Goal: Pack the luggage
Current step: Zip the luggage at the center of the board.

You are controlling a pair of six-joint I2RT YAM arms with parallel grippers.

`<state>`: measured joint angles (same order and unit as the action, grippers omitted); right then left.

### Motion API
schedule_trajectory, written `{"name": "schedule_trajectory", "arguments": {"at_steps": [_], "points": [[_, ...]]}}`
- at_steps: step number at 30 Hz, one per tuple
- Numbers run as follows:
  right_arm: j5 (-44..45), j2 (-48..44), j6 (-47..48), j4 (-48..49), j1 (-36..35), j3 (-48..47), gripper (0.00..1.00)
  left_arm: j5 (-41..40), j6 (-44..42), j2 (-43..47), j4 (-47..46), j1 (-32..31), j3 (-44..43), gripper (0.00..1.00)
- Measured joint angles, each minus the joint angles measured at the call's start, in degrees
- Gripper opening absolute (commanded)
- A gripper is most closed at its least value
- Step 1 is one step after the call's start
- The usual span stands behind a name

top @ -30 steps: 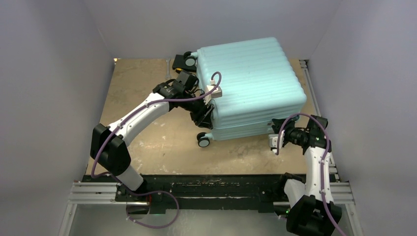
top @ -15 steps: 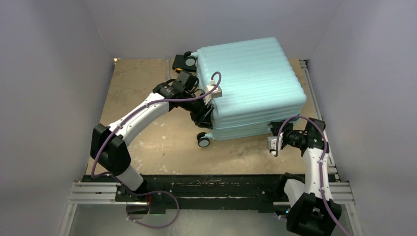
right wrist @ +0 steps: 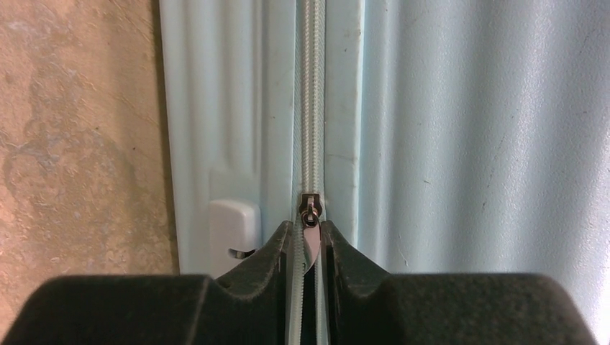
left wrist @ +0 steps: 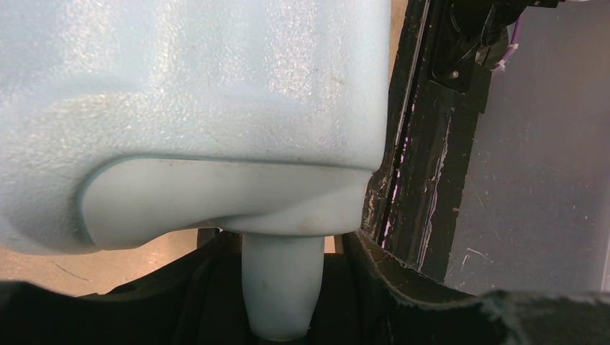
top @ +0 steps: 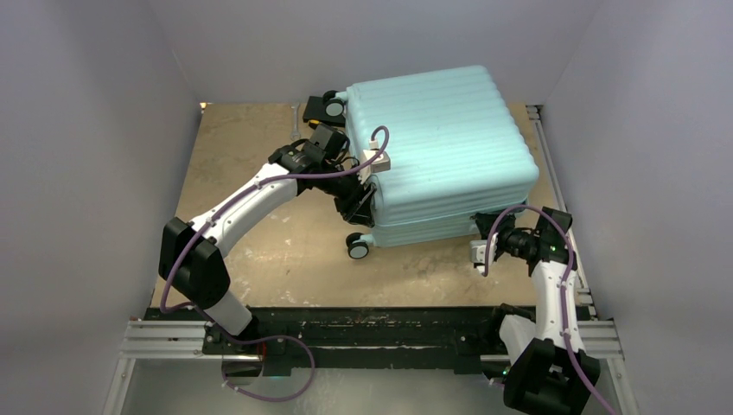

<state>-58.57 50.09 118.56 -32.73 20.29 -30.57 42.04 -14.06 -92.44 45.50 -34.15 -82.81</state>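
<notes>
Tan surface [top: 259, 173] carries the luggage [top: 436, 151], far and right of middle. Right tool [right wrist: 308, 236], clenched on the zipper pull [right wrist: 309, 214], has stayed at the same spot on the seam. Left tool [left wrist: 282, 320] stays clenched on its pale stem [left wrist: 282, 277].

Soft even light, faint sheen on the luggage [left wrist: 216, 72], wrist-view foregrounds dark and blurred.

The luggage [top: 441, 147] is a big, pale mint case with ribs. It lies flat with its lid down. Small black-and-white wheels [top: 356, 246] stick out on the side by my left gripper [left wrist: 282, 323], which squeezes a pale stub [left wrist: 282, 287] under one round corner. The zip [right wrist: 311, 108] runs straight ahead from my right gripper [right wrist: 311, 241], which pinches the little metal zip pull [right wrist: 309, 219].
</notes>
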Motion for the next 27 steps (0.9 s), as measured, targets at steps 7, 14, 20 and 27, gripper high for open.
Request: {"name": "schedule_trajectory", "arguments": {"at_steps": [7, 14, 20, 27], "points": [[-1.2, 0.0, 0.0, 1.7, 0.0, 0.4, 0.05, 0.1, 0.0, 0.0, 0.0, 0.0, 0.0, 0.00], [-1.4, 0.0, 0.0, 1.0, 0.0, 0.2, 0.00, 0.1, 0.0, 0.0, 0.0, 0.0, 0.0, 0.00], [-1.1, -0.1, 0.0, -6.5, 0.0, -3.2, 0.00, 0.1, 0.0, 0.0, 0.0, 0.0, 0.0, 0.00], [-2.4, -1.0, 0.0, -13.6, 0.0, -5.8, 0.00, 0.1, 0.1, 0.0, 0.0, 0.0, 0.0, 0.00]]}}
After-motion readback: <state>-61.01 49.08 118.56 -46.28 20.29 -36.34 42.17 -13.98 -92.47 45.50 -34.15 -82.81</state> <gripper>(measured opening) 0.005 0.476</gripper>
